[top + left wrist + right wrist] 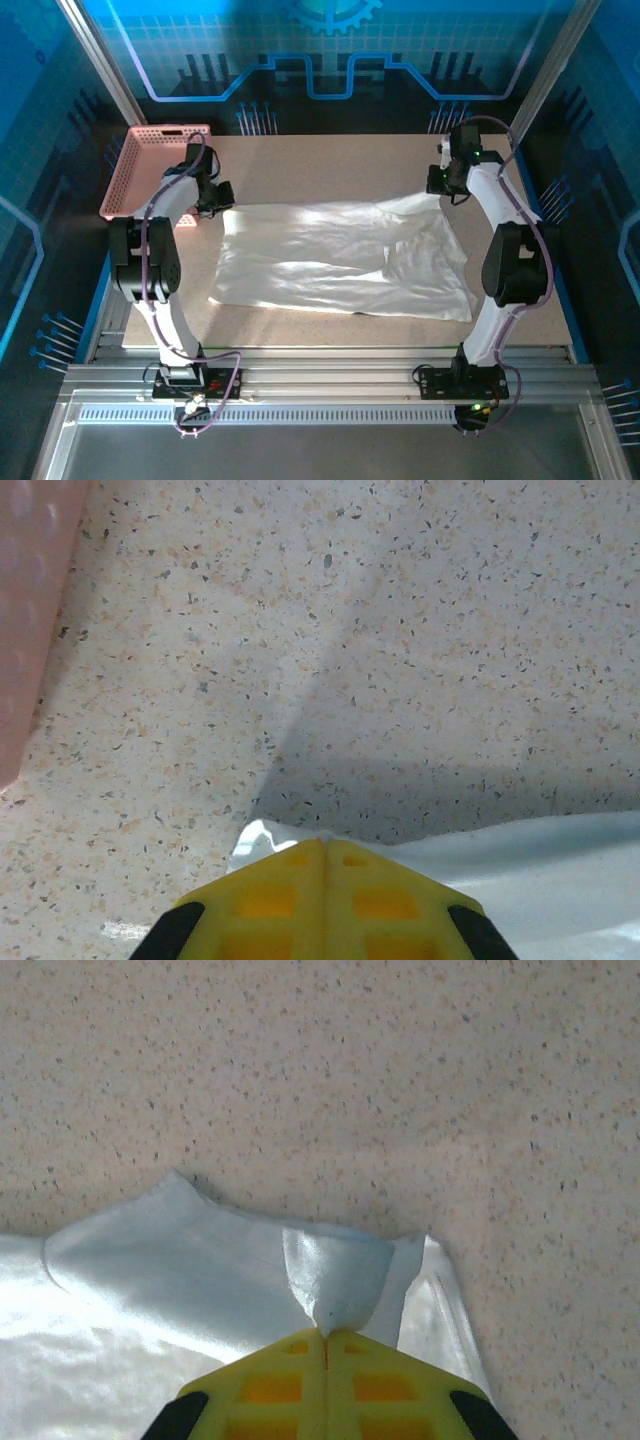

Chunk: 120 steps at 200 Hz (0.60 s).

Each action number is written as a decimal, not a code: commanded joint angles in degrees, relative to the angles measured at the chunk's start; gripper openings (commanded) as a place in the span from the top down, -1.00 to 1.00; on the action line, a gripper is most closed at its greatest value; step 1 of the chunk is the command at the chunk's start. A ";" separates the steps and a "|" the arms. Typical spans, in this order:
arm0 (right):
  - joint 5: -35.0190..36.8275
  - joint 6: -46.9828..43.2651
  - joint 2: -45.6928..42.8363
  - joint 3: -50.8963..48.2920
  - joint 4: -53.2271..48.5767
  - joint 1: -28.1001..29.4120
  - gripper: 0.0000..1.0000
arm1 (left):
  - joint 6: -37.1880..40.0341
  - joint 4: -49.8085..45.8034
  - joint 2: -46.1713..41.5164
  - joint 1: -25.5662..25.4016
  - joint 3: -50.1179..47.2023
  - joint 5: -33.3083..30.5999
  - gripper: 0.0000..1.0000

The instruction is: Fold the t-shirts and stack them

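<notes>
The white t-shirt (340,255) is spread out wrinkly in the middle of the speckled worktop (330,160). Its far-right sleeve is pulled up toward the right pincer (447,188). In the right wrist view, that pincer is clamped tight on a small upturned fold of sleeve cloth, and its yellow fingers (270,1385) are cut off by the bottom edge. The left pincer (212,203) sits at the shirt's far-left corner, near the pink basket (150,170), which the arm partly covers. Up close, its fingers are pressed together with the cloth corner poking out at the tips. It looks gripped, but the actual pinch is hidden underneath. In that close view the basket is just a pink blur, cut off at the left edge.
</notes>
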 commanded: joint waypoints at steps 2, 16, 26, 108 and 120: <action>1.70 1.61 -4.91 -4.18 1.63 0.24 1.00 | 1.50 0.90 -3.26 0.80 -1.95 -1.62 1.00; 1.77 2.06 -7.06 -6.65 1.82 0.22 1.00 | 1.23 1.50 -4.26 0.76 -2.89 -1.23 1.00; 2.10 2.30 -8.34 -8.25 1.75 0.10 1.00 | 1.05 1.52 -4.91 0.77 -3.46 -1.14 1.00; 2.87 4.44 -20.09 -19.30 0.99 -1.60 1.00 | 0.95 1.61 -7.12 1.37 -6.56 -2.91 1.00; 2.74 4.61 -21.45 -20.09 0.43 -1.87 1.00 | 0.79 1.53 -7.34 1.37 -6.85 -2.86 1.00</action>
